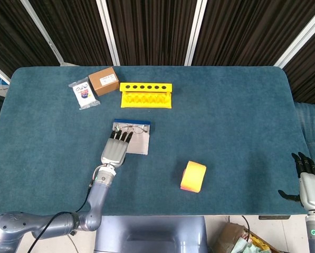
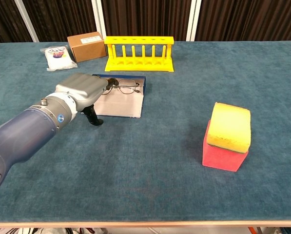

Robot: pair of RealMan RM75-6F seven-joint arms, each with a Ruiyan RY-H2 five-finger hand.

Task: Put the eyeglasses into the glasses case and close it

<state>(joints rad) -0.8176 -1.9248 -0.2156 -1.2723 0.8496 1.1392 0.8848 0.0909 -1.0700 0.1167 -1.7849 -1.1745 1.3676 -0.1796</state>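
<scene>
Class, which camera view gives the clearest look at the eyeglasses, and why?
The chest view: the eyeglasses appear larger, with lenses and frame distinct on the open case, though the left hand covers their left end. In the head view the eyeglasses are small and faint beyond the fingers.

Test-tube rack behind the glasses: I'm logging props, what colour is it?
Bright yellow, the whole test-tube rack; the chest view shows it best.

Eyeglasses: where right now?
The eyeglasses lie on the open glasses case, left of table centre, in front of the yellow rack, at the left hand fingertips.
</scene>
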